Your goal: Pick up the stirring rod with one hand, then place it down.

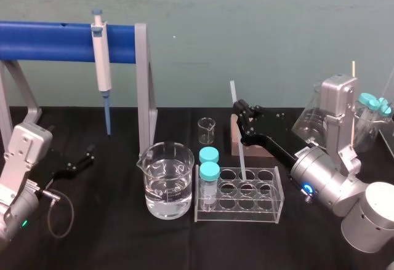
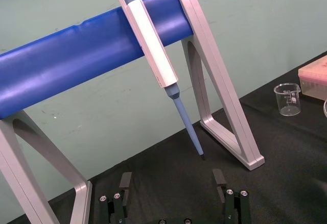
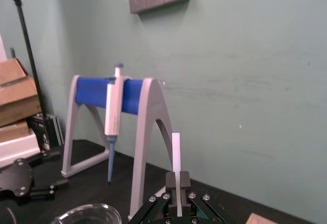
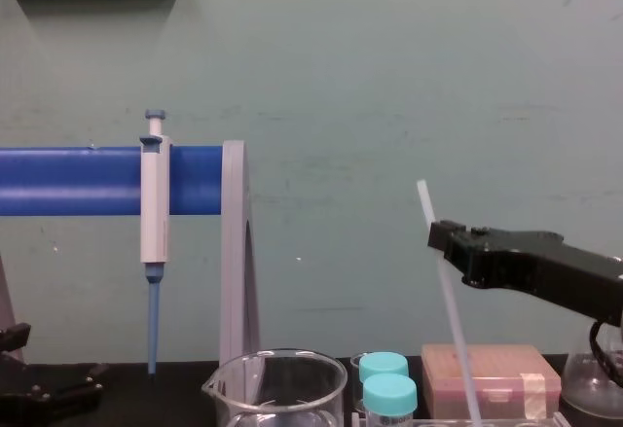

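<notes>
The stirring rod [image 1: 237,128] is a thin translucent white stick, tilted a little, with its top toward the wall. My right gripper [image 1: 240,109] is shut on its upper part, above the back of the clear tube rack [image 1: 271,205]. The rod's lower end reaches down to a middle hole of the rack; whether it touches is unclear. From the chest, the rod [image 4: 450,301] slants down past the right gripper [image 4: 443,239]. The right wrist view shows the rod [image 3: 176,150] rising from the closed fingers [image 3: 184,180]. My left gripper [image 1: 83,159] rests open at the far left, its jaws apart [image 2: 172,183].
A water-filled beaker [image 1: 165,181] stands left of the rack, which holds two cyan-capped vials [image 1: 209,171]. Behind are a small empty beaker [image 1: 207,130] and a pinkish box [image 1: 249,147]. A pipette [image 1: 101,61] hangs on the blue-barred stand [image 1: 143,85]. Flasks [image 1: 369,119] crowd the right.
</notes>
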Controlling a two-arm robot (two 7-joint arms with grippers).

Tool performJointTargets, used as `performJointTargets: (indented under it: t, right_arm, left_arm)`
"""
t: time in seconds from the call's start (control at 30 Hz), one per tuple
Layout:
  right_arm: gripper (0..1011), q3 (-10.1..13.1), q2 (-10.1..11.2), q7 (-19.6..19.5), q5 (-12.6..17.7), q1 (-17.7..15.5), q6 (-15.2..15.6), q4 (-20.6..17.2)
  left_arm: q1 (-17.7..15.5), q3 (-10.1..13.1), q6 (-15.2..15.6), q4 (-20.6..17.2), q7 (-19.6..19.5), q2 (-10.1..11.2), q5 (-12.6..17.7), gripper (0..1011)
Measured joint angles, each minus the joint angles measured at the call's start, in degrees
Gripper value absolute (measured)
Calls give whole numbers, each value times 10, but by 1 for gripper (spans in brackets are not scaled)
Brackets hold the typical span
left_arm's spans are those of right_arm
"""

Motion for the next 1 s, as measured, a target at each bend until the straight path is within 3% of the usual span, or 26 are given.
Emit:
performJointTargets:
  t: [0.57,1.0]
  right_arm:
    - [46,39,21,11,-2,-11,-30,-74]
    - [46,63,28,-1,-14,-12,-28,-80]
  left_arm:
    - [0,0,0,0,0,0,0,1000]
    - [0,0,0,0,0,0,0,1000]
